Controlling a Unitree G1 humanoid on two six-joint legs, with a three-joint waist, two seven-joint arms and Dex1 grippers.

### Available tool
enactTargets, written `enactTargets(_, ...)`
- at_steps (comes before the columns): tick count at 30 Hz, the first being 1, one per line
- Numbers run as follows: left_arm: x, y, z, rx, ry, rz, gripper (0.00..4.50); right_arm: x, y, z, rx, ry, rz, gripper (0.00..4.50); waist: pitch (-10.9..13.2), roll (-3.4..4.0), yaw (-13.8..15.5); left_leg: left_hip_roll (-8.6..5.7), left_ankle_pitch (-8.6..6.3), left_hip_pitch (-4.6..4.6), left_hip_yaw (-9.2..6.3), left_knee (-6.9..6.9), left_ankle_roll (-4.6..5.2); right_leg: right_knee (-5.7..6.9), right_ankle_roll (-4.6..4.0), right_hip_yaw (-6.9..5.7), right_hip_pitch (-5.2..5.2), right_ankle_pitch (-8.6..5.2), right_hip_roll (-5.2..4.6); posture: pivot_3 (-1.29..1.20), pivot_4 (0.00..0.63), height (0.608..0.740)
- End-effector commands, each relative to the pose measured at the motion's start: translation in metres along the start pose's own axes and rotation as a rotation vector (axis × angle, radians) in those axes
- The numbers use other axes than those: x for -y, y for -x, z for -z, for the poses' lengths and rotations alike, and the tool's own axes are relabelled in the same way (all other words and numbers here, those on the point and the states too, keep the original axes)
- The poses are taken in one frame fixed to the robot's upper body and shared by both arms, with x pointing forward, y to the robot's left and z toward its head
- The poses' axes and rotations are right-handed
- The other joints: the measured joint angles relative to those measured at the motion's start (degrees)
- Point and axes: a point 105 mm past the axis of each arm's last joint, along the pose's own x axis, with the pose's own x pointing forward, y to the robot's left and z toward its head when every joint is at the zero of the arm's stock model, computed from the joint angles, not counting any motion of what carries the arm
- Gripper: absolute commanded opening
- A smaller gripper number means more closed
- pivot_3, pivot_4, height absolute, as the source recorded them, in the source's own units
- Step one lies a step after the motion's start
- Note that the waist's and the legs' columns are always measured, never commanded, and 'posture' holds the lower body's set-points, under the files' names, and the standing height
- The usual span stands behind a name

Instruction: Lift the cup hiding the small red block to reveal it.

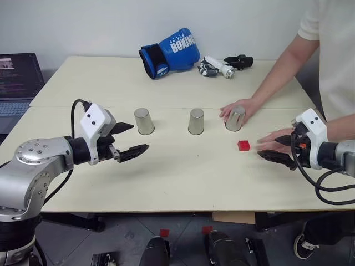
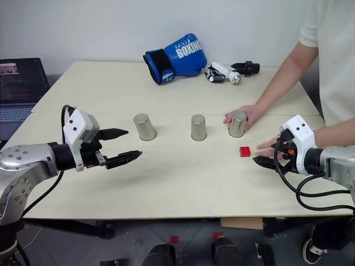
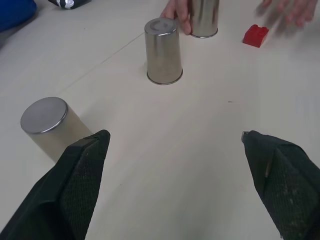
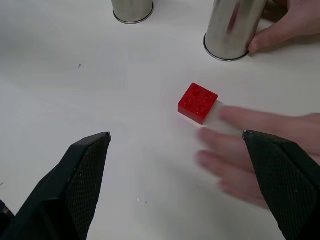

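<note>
Three alike silver cups stand upside down in a row on the table: left [image 1: 144, 121], middle [image 1: 196, 121], right [image 1: 235, 118]. A person's hand [image 1: 248, 105] rests on the right cup. The small red block [image 1: 243, 145] lies bare on the table in front of that cup, under none of them. The person's other hand [image 4: 250, 150] hovers flat just beside the block. My left gripper [image 1: 140, 137] is open above the table, in front of the left cup. My right gripper [image 1: 275, 148] is open too, to the right of the block, near the hovering hand.
A blue boxing glove [image 1: 169, 51] and a white-and-black tool [image 1: 224, 65] lie at the table's far side. A laptop [image 1: 16, 83] sits off the table's left. The person stands at the right edge.
</note>
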Motion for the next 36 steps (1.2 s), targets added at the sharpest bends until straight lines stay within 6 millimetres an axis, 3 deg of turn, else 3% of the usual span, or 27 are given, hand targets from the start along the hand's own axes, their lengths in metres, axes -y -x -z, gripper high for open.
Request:
enactTargets(1, -0.0004, 0.0040, -0.0050, 0.005, -0.050, 0.000, 4.50, 0.0031, 0.0085, -0.0092, 0.037, 0.033, 0.029, 4.49, 0.00, 0.00, 0.01, 0.00, 0.00, 0.00, 0.00, 0.00, 0.00, 0.00, 0.00, 0.00, 0.00, 0.00, 0.00, 0.00, 0.150, 0.740)
enactTargets(36, -0.0102, 0.0082, -0.0023, -0.013, -0.067, -0.018, 4.50, 0.0064, 0.0105, -0.0070, 0.035, 0.026, 0.047, 4.49, 0.00, 0.00, 0.01, 0.00, 0.00, 0.00, 0.00, 0.00, 0.00, 0.03, 0.00, 0.00, 0.00, 0.00, 0.00, 0.00, 0.150, 0.740)
